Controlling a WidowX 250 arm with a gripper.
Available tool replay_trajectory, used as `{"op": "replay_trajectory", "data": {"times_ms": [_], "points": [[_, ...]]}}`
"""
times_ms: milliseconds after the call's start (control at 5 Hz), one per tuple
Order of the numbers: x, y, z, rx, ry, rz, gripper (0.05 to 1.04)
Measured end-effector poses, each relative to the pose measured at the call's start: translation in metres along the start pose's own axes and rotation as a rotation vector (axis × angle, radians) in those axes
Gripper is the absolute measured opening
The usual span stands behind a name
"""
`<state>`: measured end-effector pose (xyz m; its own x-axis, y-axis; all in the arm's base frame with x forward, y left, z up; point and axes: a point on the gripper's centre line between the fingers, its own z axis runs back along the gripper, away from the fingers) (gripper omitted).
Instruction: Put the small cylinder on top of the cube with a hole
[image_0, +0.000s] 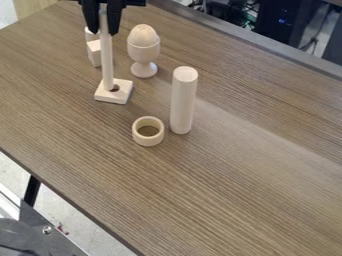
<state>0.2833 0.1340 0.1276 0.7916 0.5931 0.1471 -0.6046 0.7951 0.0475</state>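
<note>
Legibility check: we read no text, label, brand, number or sign.

"How many cylinders do you count?"
"Two: one thin rod (106, 55) and one thick cylinder (183, 102)."
"And flat square pieces with a hole?"
"Just one square piece (105, 96)."
"Rings?"
"One ring (148, 141)."
"Cups and eggs?"
"One of each: a single stemmed cup (144, 52), a single wooden egg (142, 34)."
"Blocks?"
"One block (94, 53), plus one partly hidden piece (90, 34) whose kind I can't tell."
"Tables?"
"One table (234, 170)."
</note>
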Motion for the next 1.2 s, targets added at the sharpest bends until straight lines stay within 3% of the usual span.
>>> {"op": "replay_trajectory", "data": {"times_ms": [1200], "points": [[-0.011, -0.016, -0.005, -0.011, 0.016, -0.037, 0.260]]}}
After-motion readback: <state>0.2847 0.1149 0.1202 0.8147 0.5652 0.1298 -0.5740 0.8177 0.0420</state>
